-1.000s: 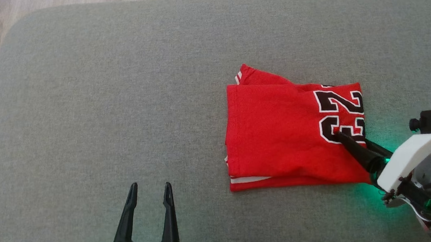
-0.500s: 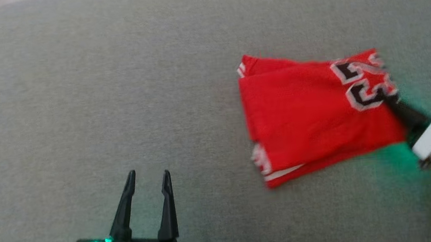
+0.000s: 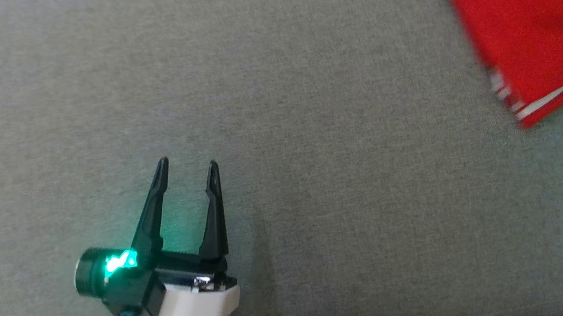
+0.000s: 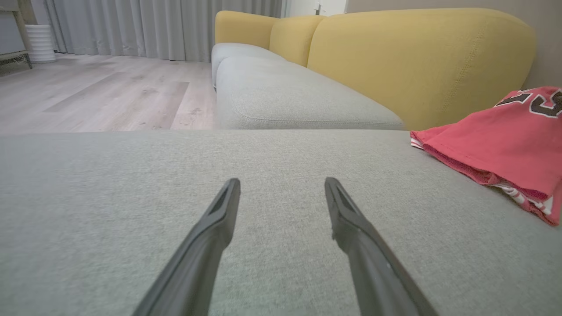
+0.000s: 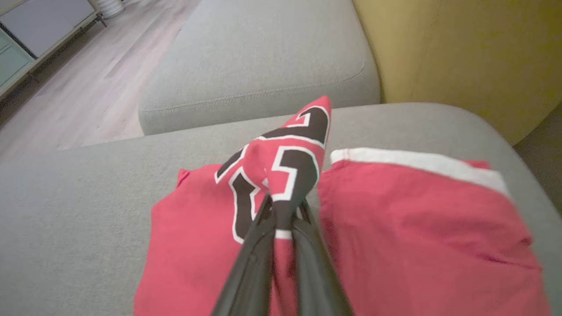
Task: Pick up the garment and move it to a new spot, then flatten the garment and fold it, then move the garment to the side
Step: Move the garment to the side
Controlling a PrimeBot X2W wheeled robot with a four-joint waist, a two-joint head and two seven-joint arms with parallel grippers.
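Garments (image 3: pixel 536 17): two, red, folded. Grippers: two, namely left gripper (image 3: pixel 187 162) and right gripper (image 5: pixel 284 204). Dark fingers (image 4: pixel 210 245) per gripper: two. Lit green lamp (image 3: pixel 118 261) on the left gripper body: one. Grey seat cushions: two, namely near cushion (image 4: pixel 109 210) and far cushion (image 4: pixel 285 96). Yellow back cushions (image 4: pixel 421 66) in the left wrist view: three. Grey curtain (image 4: pixel 131 26): one. White ribbed cylinder (image 4: pixel 39 41) beside the curtain: one.

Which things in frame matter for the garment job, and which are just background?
Job:
- red garment, folded, numbered corner pinched in the shut right tool
- left tool, open, holding nothing
- grey cushion under the garment

Background:
- yellow backrest
- wood floor
- curtains
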